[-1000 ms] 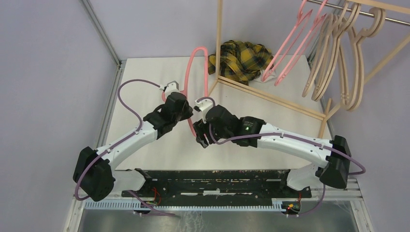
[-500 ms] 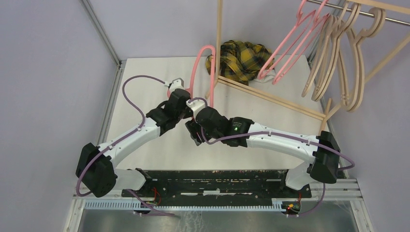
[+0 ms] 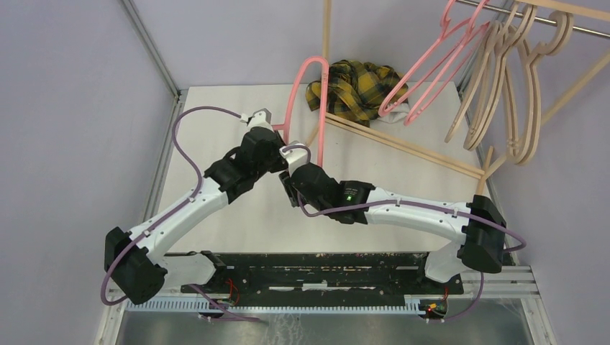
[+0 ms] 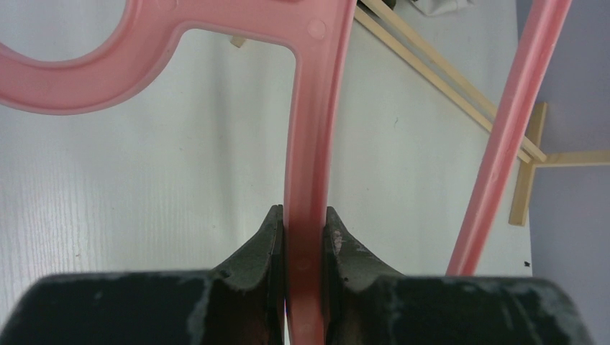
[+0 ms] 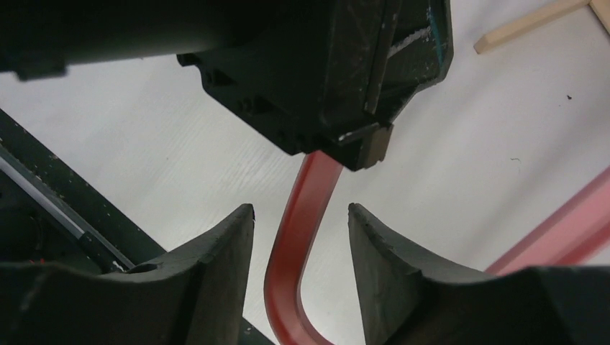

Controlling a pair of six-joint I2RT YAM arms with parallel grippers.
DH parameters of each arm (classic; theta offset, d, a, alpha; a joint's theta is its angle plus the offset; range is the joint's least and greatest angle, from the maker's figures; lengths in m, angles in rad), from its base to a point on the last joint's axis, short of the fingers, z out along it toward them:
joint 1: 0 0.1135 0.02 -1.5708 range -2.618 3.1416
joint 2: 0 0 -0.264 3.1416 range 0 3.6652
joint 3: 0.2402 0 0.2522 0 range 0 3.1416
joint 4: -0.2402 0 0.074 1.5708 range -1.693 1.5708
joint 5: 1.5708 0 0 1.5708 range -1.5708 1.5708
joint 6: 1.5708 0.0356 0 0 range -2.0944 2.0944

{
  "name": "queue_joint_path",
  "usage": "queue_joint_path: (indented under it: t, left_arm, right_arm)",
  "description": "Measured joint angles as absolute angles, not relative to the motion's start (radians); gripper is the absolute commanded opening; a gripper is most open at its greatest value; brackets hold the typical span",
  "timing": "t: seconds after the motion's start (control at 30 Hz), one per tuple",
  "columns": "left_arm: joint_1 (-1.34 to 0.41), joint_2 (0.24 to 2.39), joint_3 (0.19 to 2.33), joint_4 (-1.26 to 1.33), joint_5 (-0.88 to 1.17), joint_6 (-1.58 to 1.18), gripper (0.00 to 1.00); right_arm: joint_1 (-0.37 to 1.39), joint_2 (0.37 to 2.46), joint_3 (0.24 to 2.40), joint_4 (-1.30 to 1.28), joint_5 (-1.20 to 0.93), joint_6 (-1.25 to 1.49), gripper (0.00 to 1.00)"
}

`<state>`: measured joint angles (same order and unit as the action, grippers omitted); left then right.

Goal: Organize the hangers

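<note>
My left gripper [image 3: 279,152] is shut on the arm of a pink hanger [image 3: 321,100] and holds it upright above the table, one shoulder end up near the plaid cloth. In the left wrist view the jaws [image 4: 302,213] pinch the pink bar [image 4: 311,136]. My right gripper [image 3: 290,190] sits just below the left one. It is open, with its fingers on either side of the hanger's lower bend [image 5: 291,244] and not touching it [image 5: 301,208]. Two pink hangers [image 3: 424,72] and several tan hangers [image 3: 503,86] hang on the rail.
The wooden rack frame [image 3: 403,147] stands at the back right with its metal rail [image 3: 575,25] at the top. A yellow-black plaid cloth [image 3: 356,90] lies inside the frame's base. The white table [image 3: 216,108] has a metal edge rail on its left.
Both arms have moved a little away from the bases. The right gripper has come in close under the left one. The held pink hanger has shifted right, toward the cloth.
</note>
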<state>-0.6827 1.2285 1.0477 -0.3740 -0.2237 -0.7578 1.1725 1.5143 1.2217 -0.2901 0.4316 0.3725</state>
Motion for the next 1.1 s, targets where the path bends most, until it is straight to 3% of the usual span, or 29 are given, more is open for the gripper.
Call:
queue_joint_path:
  t: [0.23,0.33,0.43,0.5,0.63,1.1]
  left_arm:
    - [-0.682,1.172,1.074,-0.381,-0.211,-0.760,0.03]
    - [-0.682,1.142,1.081,-0.381,-0.207,-0.761,0.04]
    - [-0.684,1.122,1.081,-0.378,-0.199,-0.760,0.42]
    - [-0.685,1.103,1.071,-0.363,-0.179,-0.758,0.62]
    - [-0.687,1.005,1.026,-0.325,-0.125,-0.751,0.91]
    - [-0.688,0.689,0.836,-0.259,-0.080,-0.713,0.96]
  right_arm:
    - [1.179,1.494,1.198,-0.240,0.477,0.390,0.19]
    - [1.180,1.471,1.182,-0.218,0.498,0.402,0.02]
    - [1.185,1.453,1.172,-0.202,0.498,0.399,0.01]
    - [1.185,1.443,1.163,-0.203,0.503,0.393,0.01]
    - [1.166,1.438,1.129,-0.249,0.536,0.393,0.01]
    - [1.151,1.253,1.024,-0.266,0.535,0.520,0.01]
